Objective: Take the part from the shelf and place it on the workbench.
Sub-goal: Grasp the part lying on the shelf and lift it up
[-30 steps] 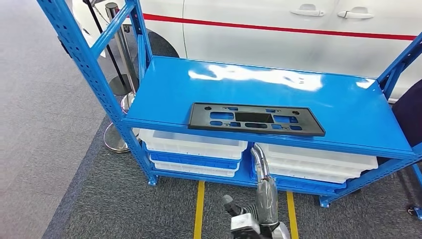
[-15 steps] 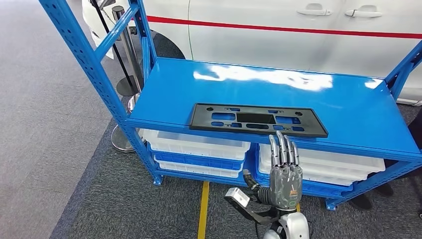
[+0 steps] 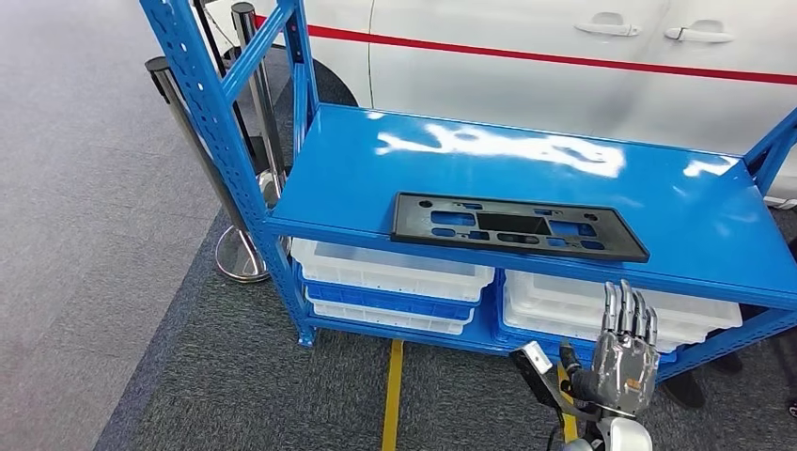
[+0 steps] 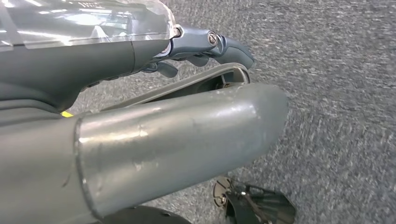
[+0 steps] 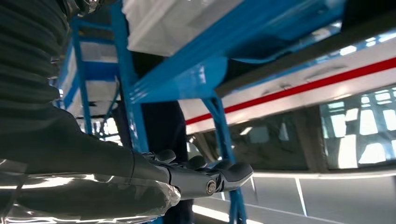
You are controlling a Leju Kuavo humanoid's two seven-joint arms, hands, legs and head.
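A flat black plastic part (image 3: 517,225) with several cut-outs lies along the front edge of the blue shelf (image 3: 376,169). My right hand (image 3: 625,352) is raised below and in front of the part's right end, fingers straight and pointing up, holding nothing and apart from the shelf. In the right wrist view that hand (image 5: 196,177) reaches out beside the blue shelf frame (image 5: 187,74). In the left wrist view my left hand (image 4: 201,42) hangs over grey carpet with nothing in it.
White bins (image 3: 390,272) sit on the lower shelf levels. A white car (image 3: 564,75) with a red stripe stands close behind the shelf. Metal stanchion posts (image 3: 188,122) stand at the shelf's left end. A yellow line (image 3: 393,395) runs across the carpet in front.
The camera has shifted, so the shelf sits further right in the picture. My right hand has come down with straight fingers and moved toward the part's right end.
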